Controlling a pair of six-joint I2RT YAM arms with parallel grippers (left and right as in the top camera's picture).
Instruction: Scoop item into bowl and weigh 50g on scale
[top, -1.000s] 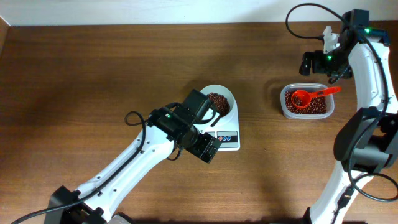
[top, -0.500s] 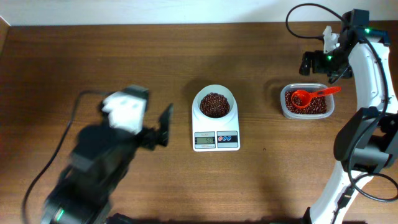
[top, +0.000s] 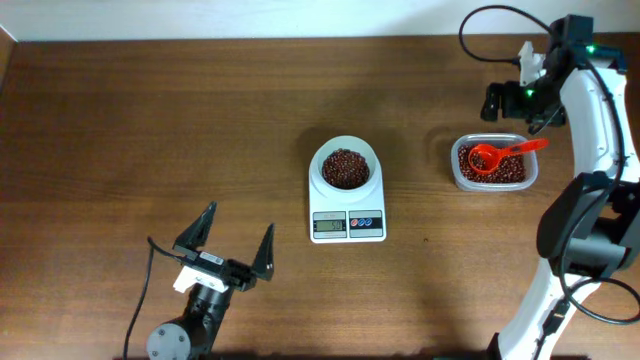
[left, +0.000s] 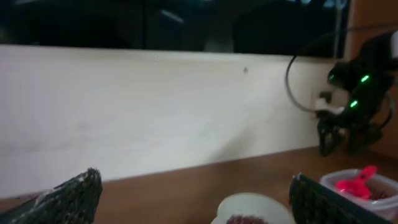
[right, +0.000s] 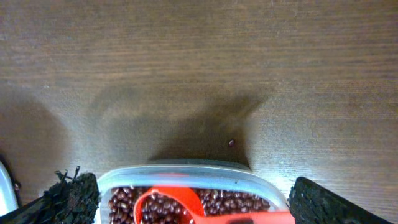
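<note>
the brown wooden table (top: 150, 120) is carrying everything. the right arm (top: 600, 130) is reaching along the right edge, and the right gripper (top: 518, 110) is hovering just beyond the far side of the tub with its jaws spread wide and nothing between them. the left gripper (top: 232, 240) is hanging over the near left part of the table, well apart from the scale, its jaws also standing wide and empty. the scale (top: 348, 225) is sitting at the table's middle, and the bowl (top: 318, 170) is resting on its platform, holding a heap of beans (top: 346, 168). the clear tub (top: 455, 170) is lying to the right, holding more beans and a red scoop (top: 487, 157). one stray bean (right: 231, 142) is lying on the wood just beyond the tub.
</note>
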